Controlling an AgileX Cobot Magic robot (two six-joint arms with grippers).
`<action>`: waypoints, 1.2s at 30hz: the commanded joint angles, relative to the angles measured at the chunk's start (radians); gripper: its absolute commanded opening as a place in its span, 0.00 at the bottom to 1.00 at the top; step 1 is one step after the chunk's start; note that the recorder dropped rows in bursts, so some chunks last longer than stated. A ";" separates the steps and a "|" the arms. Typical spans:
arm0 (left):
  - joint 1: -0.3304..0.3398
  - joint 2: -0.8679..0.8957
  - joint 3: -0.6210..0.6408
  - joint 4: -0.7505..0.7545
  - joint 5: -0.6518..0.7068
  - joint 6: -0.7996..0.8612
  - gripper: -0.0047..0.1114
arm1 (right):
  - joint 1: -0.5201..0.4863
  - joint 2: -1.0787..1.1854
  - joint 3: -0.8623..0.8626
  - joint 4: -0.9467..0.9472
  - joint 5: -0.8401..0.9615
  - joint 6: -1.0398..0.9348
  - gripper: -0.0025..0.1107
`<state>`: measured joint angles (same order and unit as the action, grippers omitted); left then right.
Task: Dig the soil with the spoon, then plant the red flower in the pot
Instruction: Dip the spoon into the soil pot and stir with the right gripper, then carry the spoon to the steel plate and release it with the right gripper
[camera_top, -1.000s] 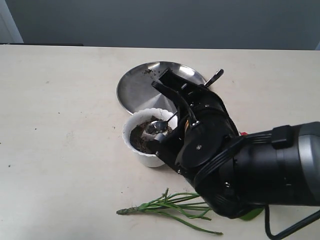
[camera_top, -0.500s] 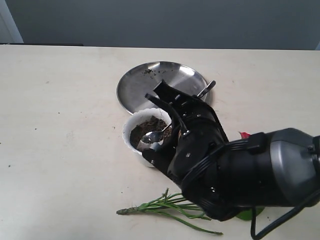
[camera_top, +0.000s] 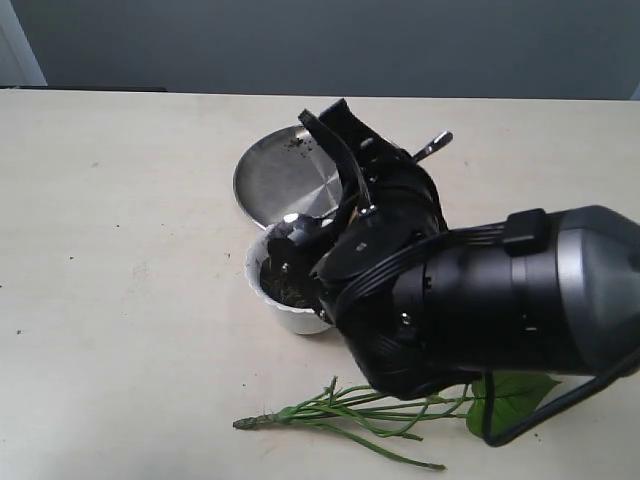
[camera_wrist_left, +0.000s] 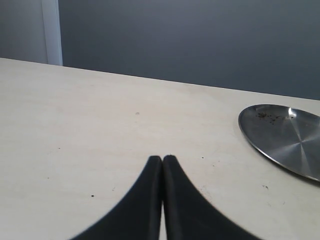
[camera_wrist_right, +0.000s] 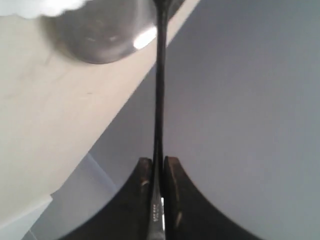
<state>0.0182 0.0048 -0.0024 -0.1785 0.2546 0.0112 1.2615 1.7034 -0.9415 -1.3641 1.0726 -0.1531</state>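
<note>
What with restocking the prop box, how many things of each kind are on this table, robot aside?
Steel plate: 1
White pot: 1
Spoon: 1
Flower, only stems and leaf showing: 1
Total: 4

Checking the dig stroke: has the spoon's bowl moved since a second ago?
Yes. The spoon bowl has risen out of the soil to the pot rim's far side, nearer the steel plate.

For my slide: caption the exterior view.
Right hand holds the spoon over the pot; plate behind, flower lying in front.
</note>
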 joint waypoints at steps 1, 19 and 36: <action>0.002 -0.005 0.002 0.002 -0.015 -0.001 0.04 | -0.005 -0.009 -0.004 0.147 -0.006 -0.120 0.02; 0.002 -0.005 0.002 0.002 -0.015 -0.001 0.04 | -0.016 -0.085 -0.004 0.089 -0.009 0.175 0.02; 0.002 -0.005 0.002 0.002 -0.015 -0.001 0.04 | -0.570 -0.020 -0.164 0.406 -0.746 0.445 0.02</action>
<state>0.0182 0.0048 -0.0024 -0.1785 0.2546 0.0112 0.7696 1.6432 -1.0544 -1.0307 0.4840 0.2804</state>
